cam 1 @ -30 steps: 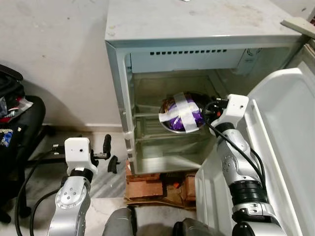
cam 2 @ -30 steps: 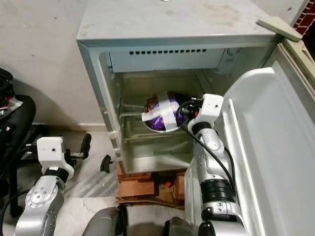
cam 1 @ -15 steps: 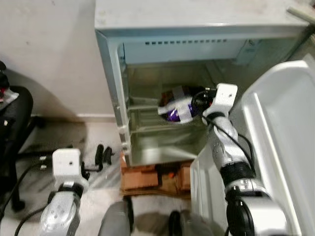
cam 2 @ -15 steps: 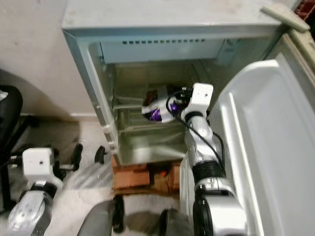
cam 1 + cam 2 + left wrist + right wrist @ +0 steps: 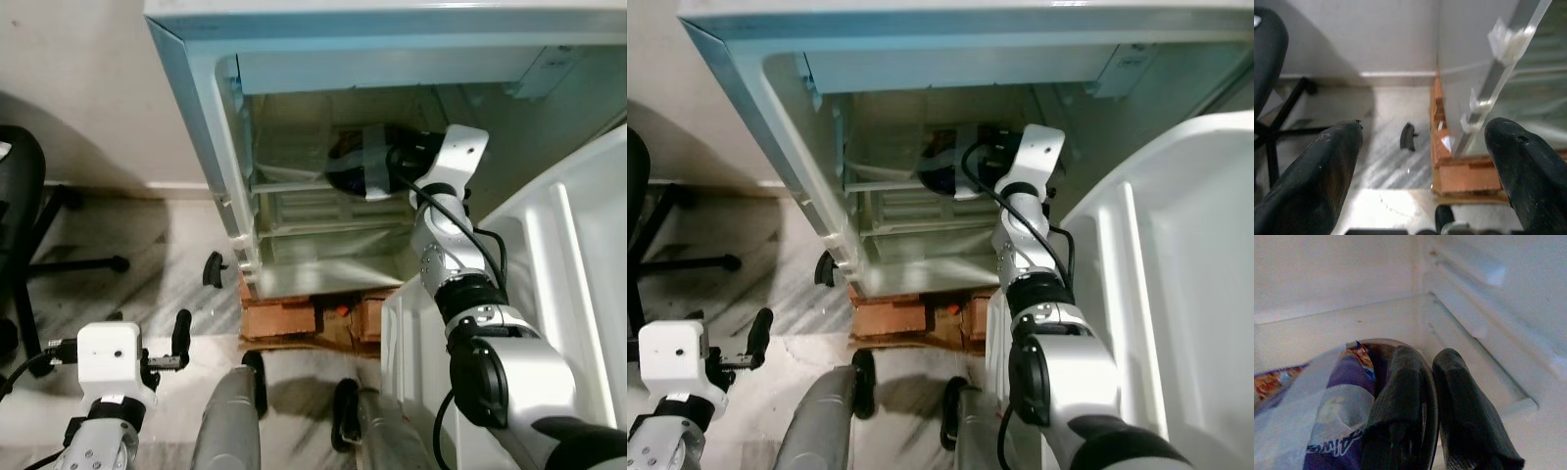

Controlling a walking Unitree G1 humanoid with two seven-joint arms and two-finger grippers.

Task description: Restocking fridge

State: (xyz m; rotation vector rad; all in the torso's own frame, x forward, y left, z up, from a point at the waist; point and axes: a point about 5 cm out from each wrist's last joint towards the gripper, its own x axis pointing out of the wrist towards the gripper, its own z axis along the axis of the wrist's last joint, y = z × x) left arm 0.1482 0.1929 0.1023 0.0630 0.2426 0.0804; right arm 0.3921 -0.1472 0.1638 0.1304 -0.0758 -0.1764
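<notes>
Fridge stands open, door swung out on the robot's right. Right arm reaches deep inside, over the smooth shelf. Right gripper is clamped on the rim of a bowl: one finger inside the rim, the other outside, metal edge pinched between them. Bowl sits in the fridge's middle level, toward the right inner wall, in shadow. It holds a purple packet strapped down with pale tape. From the head views the bowl shows as a dark shape with a grey tape band, just beside the white wrist block. Cannot tell whether the bowl rests on the shelf or hangs just above it.

Left arm hangs idle, well outside the fridge, low on the left. Left gripper has fingers spread wide apart, nothing between them; it points at the fridge's lower left corner. Between those fingers: marble floor, a small black curved piece lying on it, and the bricks the fridge stands on. Same black piece lies on the floor just beside the fridge's front left corner in the head view. Bricks show under the fridge's front edge.

Black chair stands left of the fridge, against the wall, well apart from it.
</notes>
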